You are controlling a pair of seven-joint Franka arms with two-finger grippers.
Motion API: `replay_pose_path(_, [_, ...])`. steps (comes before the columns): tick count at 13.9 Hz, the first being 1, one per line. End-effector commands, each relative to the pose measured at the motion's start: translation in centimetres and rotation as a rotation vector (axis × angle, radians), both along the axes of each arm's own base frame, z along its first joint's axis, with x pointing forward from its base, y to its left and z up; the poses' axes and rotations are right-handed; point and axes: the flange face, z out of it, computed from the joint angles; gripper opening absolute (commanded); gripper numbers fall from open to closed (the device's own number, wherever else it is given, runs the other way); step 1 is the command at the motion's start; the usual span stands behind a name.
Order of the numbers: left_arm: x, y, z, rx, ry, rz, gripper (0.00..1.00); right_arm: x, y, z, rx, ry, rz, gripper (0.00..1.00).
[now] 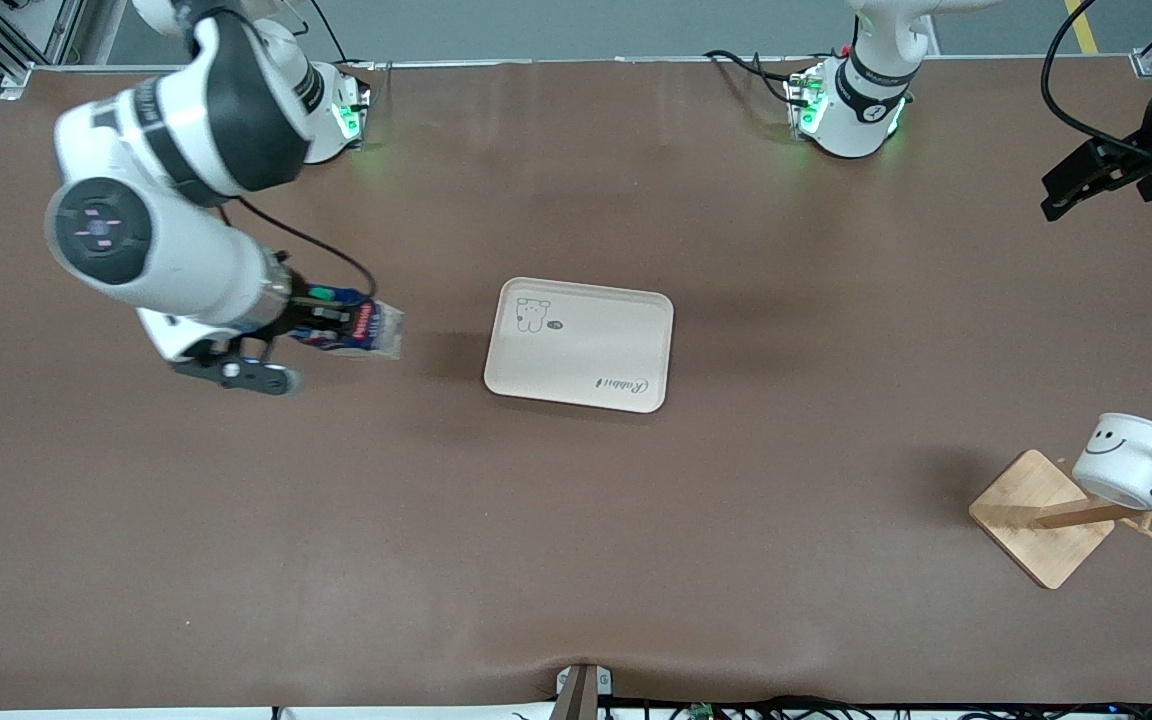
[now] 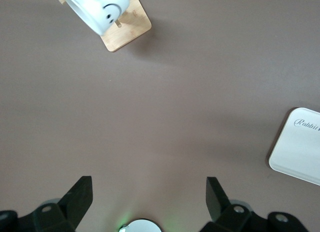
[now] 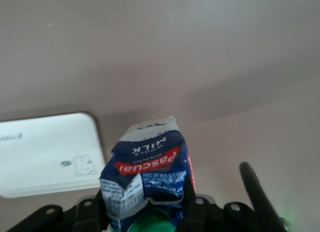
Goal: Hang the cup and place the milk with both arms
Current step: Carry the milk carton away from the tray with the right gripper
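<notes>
The cup already hangs on the wooden rack; the left end effector waits released; the right end effector grasps the milk over the counter, not yet on the tray.

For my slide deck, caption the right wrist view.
Right tool grips the dark-blue, green-capped milk carton near the cream rectangular tray.

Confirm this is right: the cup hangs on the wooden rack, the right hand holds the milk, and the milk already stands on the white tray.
One part is wrong. The milk is not on the white tray; the front view shows it held in the right hand beside the tray, toward the right arm's end. The cup does hang on the wooden rack.
</notes>
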Motion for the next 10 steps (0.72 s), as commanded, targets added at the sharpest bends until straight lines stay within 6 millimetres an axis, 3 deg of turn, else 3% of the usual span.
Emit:
replay_pose_path(1, [-1.6, 0.4, 1.0, -0.009, -0.014, -0.008, 1.0, -2.7, -8.3, -1.5, 0.016, -0.011, 0.023, 0.0])
replay_pose_path(4, [-2.4, 1.2, 2.0, -0.011, -0.023, -0.022, 1.0, -4.3, -14.9, -5.0, -0.051, -0.037, 0.035, 0.0])
replay_pose_path(8, [-1.1, 1.2, 0.5, -0.014, 0.002, -0.053, 1.0, -5.9, -25.3, -10.7, -0.013, -0.077, 0.056, 0.0])
replay_pose_path(9, [-0.8, 1.2, 0.3, -0.015, 0.001, -0.053, 1.0, -6.4, -27.1, -12.2, -0.009, -0.098, 0.067, 0.0])
replay_pose_path(10, [-0.6, 1.1, 0.2, -0.015, -0.004, -0.055, 1.0, -6.9, -27.6, -13.7, -0.012, -0.115, 0.059, 0.0])
